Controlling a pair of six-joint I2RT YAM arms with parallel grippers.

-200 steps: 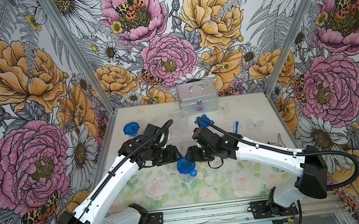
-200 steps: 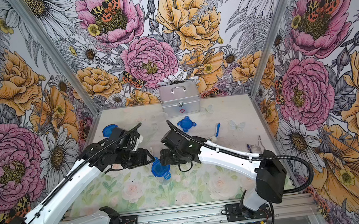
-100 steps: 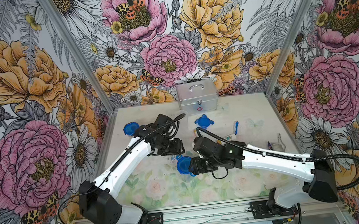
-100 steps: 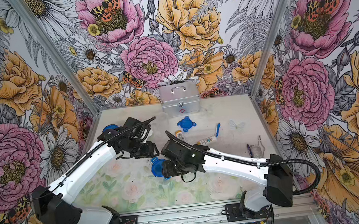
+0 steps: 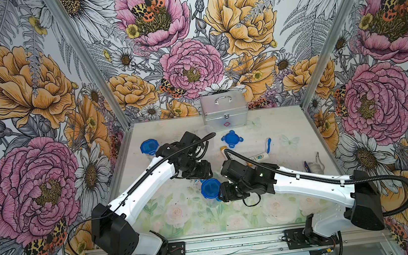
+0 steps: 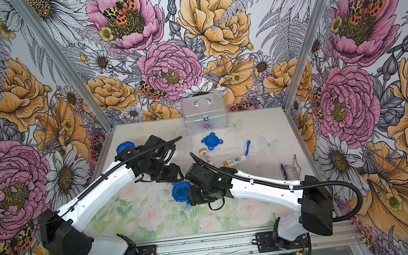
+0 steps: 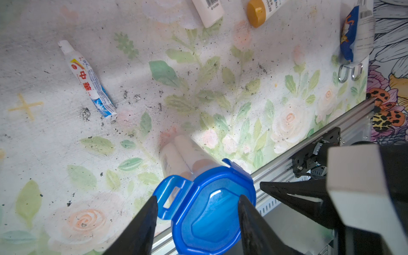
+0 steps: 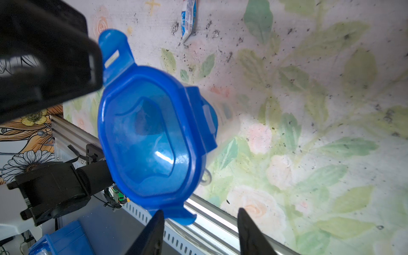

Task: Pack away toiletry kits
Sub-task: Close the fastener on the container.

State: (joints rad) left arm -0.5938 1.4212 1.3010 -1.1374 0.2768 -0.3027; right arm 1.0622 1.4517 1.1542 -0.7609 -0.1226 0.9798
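Roughly halfway, I'd judge: one kit point(image 5: 149, 146) looks lidded far left of the case point(image 5: 224, 110). A 2nd cup point(image 7: 183, 154) w/ white items inside stands well in front of the case, lid point(image 8: 150, 132) on but tabs point(image 7: 170, 195) not all snapped down, and a spare lid point(image 5: 231, 138), bottles point(image 6: 234, 160), toothbrush point(image 5: 268, 144) and tube point(image 7: 88, 79) lie loose btwn it and the case. L gripper point(image 7: 198, 197) straddles that lid part-open, can't tell if it presses; R gripper point(image 8: 200, 209) is part-open w/ one finger point(image 8: 154, 229) at a tab, nothing clamped. Both wrists crowd the cup, so approach room is tight; bare counter point(image 5: 181, 213) runs from it away from the case to the front rail point(image 5: 209, 241).
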